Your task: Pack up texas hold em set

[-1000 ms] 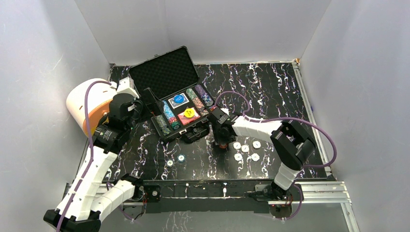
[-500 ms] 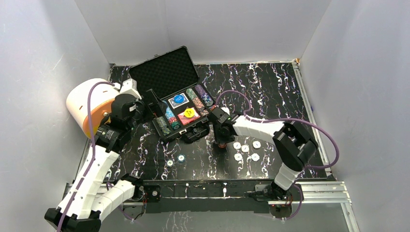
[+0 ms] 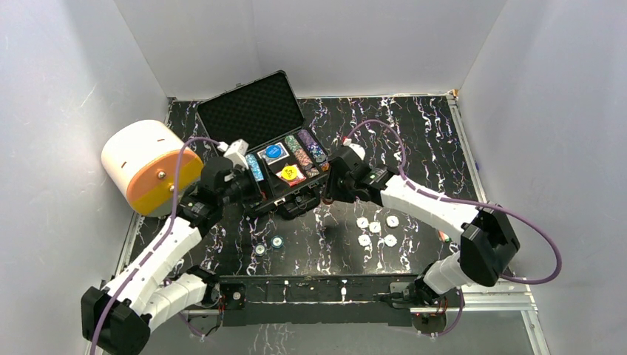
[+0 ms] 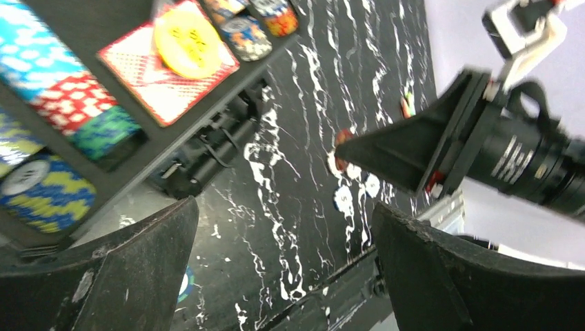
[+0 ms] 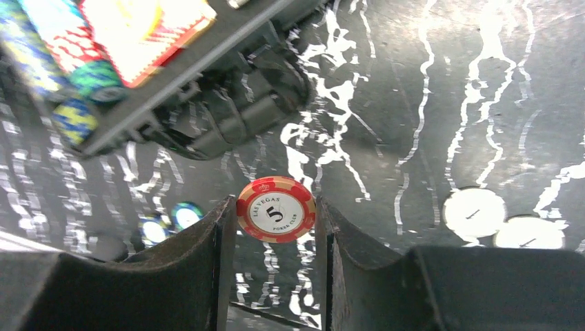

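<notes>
My right hand (image 5: pixel 274 207) is clamped on a red poker chip (image 5: pixel 276 218) above the tabletop (image 3: pixel 414 140) near the open case (image 3: pixel 251 111) front, while my left hand (image 4: pixel 284 207) gapes wide, holding nothing.

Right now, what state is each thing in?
case: open, lid raised
yellow button: lying on red deck inside case
red chip: gripped by its edges
right tool: shut on red chip
left tool: open, empty
white chips: five loose on table
blue chips: two loose on table
cylinder: lying on its side
</notes>
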Tool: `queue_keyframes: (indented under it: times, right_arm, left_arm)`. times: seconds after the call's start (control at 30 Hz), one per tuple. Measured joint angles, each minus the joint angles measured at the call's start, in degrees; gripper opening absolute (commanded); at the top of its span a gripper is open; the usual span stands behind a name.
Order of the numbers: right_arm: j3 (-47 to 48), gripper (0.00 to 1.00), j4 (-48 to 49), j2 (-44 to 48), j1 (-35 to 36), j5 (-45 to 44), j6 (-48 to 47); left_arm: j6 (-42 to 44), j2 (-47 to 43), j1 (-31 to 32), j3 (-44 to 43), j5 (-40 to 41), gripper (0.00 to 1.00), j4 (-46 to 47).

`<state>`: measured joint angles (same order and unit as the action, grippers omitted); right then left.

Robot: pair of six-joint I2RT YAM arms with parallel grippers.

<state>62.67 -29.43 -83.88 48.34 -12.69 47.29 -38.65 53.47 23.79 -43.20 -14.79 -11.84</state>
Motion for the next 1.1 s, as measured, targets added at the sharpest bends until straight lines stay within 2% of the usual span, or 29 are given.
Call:
queue_keyframes:
  times: [0.1, 0.2, 0.33, 0.57, 0.7, 1.1]
  right_arm:
    - [0.0, 0.28, 2.4, 1.4, -0.3, 1.2, 4.2]
    - [0.0, 0.28, 5.3, 2.6, -0.3, 2.6, 8.3]
    - [-0.4, 0.29, 9.4, 4.0, -0.4, 4.8, 13.4]
    - [-2.6, 0.29, 13.4, 4.8, -0.4, 7.8, 18.8]
    - [-2.6, 0.29, 14.4, 4.8, -0.3, 9.5, 20.4]
    - [-2.6, 0.29, 16.3, 4.8, -0.4, 11.5, 23.4]
  left_arm:
    - [0.0, 0.0, 4.4, 2.3, -0.3, 0.95, 4.2]
    - [0.0, 0.8, 9.3, 4.0, 0.2, 0.87, 8.7]
    - [-0.7, 4.2, 12.4, 4.6, 0.9, 0.79, 13.1]
    - [-3.6, 6.5, 14.2, 8.1, 2.2, 0.63, 21.1]
    - [-4.7, 7.3, 14.8, 8.8, 3.1, 0.58, 23.8]
    - [-5.4, 7.6, 14.8, 8.8, 7.9, 0.23, 28.3]
